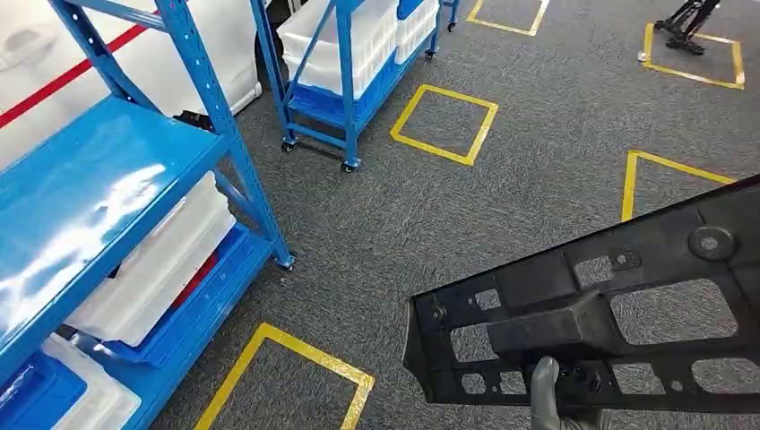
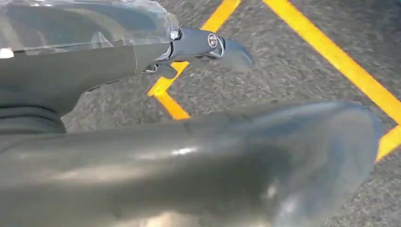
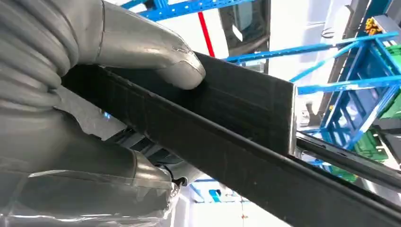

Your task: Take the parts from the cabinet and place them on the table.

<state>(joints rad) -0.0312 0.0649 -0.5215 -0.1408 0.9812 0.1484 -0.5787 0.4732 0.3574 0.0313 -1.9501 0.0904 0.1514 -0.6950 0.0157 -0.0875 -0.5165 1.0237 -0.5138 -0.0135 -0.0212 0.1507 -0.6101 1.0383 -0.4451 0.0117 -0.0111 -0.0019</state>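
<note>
A long black plastic part [image 1: 609, 313] with several cut-out windows hangs over the grey carpet at the lower right of the head view. My right hand [image 1: 548, 399] grips its near edge from below, with the thumb lying on the part's face. In the right wrist view the right hand [image 3: 94, 94] clamps the black part [image 3: 227, 123], thumb pressed on its flat side. My left hand [image 2: 142, 118] holds nothing; a dark finger [image 2: 208, 45] stretches out over carpet and yellow tape.
A blue shelf rack [image 1: 107, 179] with white bins [image 1: 161, 260] stands at the left. A second blue wheeled rack [image 1: 345, 54] with white crates stands further back. Yellow tape squares [image 1: 444, 124] mark the carpet. A dark stand [image 1: 686, 22] sits far right.
</note>
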